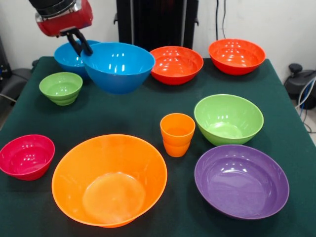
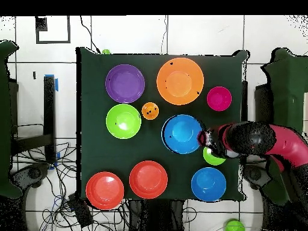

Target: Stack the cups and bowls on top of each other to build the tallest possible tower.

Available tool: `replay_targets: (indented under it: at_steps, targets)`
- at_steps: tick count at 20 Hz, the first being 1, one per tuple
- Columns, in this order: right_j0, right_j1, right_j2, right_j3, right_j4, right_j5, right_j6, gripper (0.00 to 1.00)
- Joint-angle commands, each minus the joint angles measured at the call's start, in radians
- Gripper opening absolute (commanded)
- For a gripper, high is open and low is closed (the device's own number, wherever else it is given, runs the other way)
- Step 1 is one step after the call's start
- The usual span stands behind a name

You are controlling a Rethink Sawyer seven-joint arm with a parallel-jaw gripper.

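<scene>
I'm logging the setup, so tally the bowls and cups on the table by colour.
Blue bowls: 2
Red-orange bowls: 2
Green bowls: 2
Crimson bowl: 1
Orange bowl: 1
Purple bowl: 1
Orange cup: 1
Total: 10

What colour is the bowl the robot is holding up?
Blue. The gripper holds the bowl by its rim, clearest in the front view.

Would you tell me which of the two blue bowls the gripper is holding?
The gripper grips the rim of the nearer blue bowl, which hangs tilted above the table; the other blue bowl sits behind it.
</scene>
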State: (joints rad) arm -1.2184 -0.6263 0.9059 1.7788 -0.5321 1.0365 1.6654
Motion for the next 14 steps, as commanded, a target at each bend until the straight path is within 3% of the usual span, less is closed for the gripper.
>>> replay_targets:
  at_steps: [1,8,14]
  targets:
    - [0.052,0.016,0.021,0.065,0.003,-0.097,-0.067,0.0]
    - [0.117,0.173,-0.034,-0.014,-0.025,-0.191,-0.048,0.0]
    - [0.15,0.224,-0.053,-0.041,-0.009,-0.21,-0.044,0.0]
